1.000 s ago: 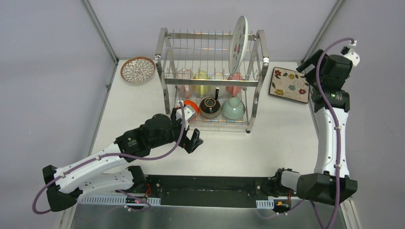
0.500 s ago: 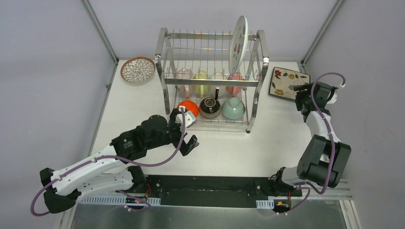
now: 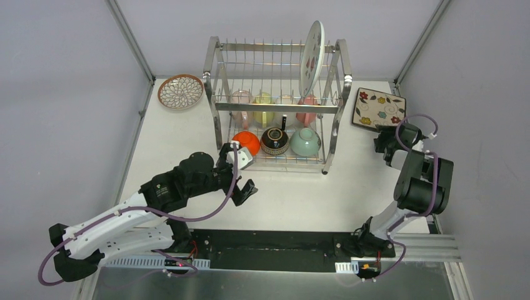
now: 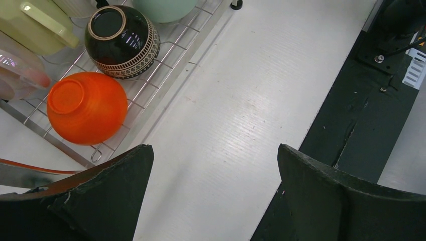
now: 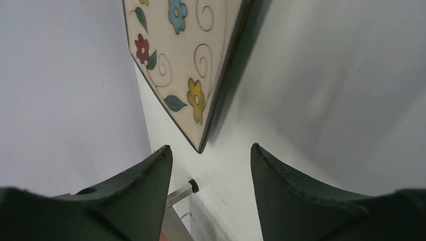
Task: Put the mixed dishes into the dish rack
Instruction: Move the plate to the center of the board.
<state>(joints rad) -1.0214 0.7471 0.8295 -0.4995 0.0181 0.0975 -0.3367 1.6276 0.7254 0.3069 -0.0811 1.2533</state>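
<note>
Claws first: the left claw hangs wide open and empty over the white table, just in front of the near left corner of the dish rack. The orange bowl sits upside down on the rack's lower tier, close beyond the claw's left finger and clear of it. The brown bowl and the mint bowl sit alongside it in the same row. Over at the table's right edge the right claw is low, jaws partly apart and gripping nothing. The near corner of the square floral plate points into the gap just ahead of its tips; the plate lies on the table right of the rack. Farther back, pastel cups line up behind the bowls, and the white strawberry plate stands upright in the upper slots. The brown-rimmed petal-pattern plate lies on the table left of the rack
</note>
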